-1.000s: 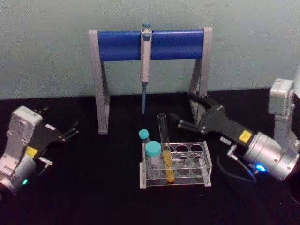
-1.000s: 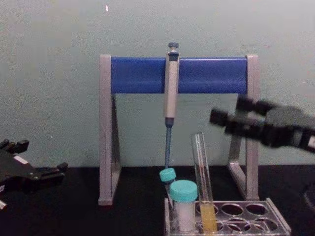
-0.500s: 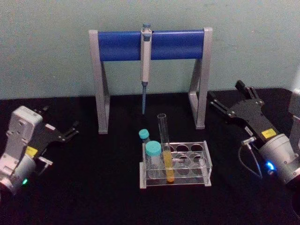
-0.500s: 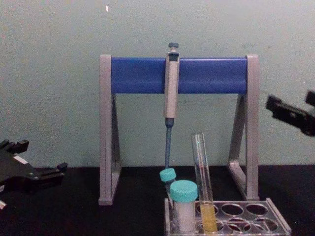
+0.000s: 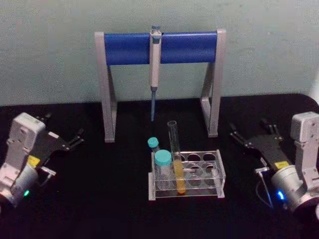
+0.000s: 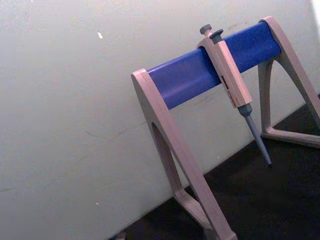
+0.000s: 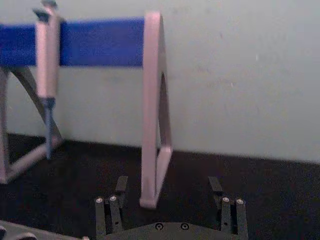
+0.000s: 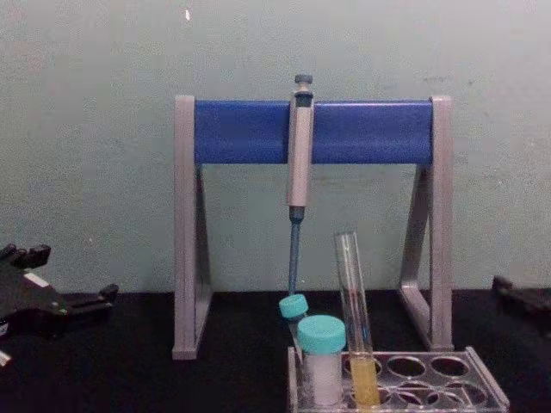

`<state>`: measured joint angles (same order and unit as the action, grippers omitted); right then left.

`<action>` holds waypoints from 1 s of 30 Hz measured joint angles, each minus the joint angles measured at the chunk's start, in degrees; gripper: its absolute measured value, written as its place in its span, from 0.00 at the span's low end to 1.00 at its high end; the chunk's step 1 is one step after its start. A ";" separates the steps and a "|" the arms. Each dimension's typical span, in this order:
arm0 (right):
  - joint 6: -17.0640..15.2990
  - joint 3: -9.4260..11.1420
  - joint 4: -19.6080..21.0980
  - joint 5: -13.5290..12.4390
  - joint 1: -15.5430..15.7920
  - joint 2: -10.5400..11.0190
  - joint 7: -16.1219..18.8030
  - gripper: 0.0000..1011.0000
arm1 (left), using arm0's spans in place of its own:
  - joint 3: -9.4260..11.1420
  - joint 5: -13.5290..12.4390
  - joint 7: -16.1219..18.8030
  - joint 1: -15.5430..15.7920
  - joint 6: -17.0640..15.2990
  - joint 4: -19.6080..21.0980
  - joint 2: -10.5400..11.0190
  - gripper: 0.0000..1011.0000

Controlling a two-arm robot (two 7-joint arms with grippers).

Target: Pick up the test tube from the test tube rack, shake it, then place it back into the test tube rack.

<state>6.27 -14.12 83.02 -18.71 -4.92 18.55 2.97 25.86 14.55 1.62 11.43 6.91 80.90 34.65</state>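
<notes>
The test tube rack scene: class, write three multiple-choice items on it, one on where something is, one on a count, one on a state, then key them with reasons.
1. Where is the test tube?
A. Standing in the test tube rack
B. Lying on the table
C. Held in the right gripper

2. How many teal-capped tubes stand at the rack's left end?
A. One
B. Two
C. Four

3. What state is the right gripper in?
A. Shut on the tube
B. Shut on the pipette
C. Open and holding nothing

Answers:
1 A, the tube stands in a hole of the rack with yellow liquid in its lower part, leaning slightly.
2 B, the head view shows one larger cap in front and a smaller one behind.
3 C, in the right wrist view its fingers stand apart with nothing held between them, off to the rack's right. The left gripper rests open at the far left.
</notes>
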 joint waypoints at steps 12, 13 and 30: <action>-2.03 0.50 -5.24 2.19 -0.56 -2.26 -0.62 0.99 | 0.00 0.00 0.00 0.00 0.00 0.00 0.00 0.99; -2.20 0.57 -5.64 2.40 -0.65 -2.48 -0.51 0.99 | 0.00 0.00 0.00 0.00 0.00 0.00 0.00 0.99; -2.80 0.89 -6.94 3.44 -0.92 -3.16 0.39 0.99 | 0.00 0.00 0.00 0.00 0.00 0.00 0.00 0.99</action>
<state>3.48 -13.23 76.09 -15.27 -5.84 15.39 3.36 25.86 14.55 1.62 11.43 6.91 80.90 34.64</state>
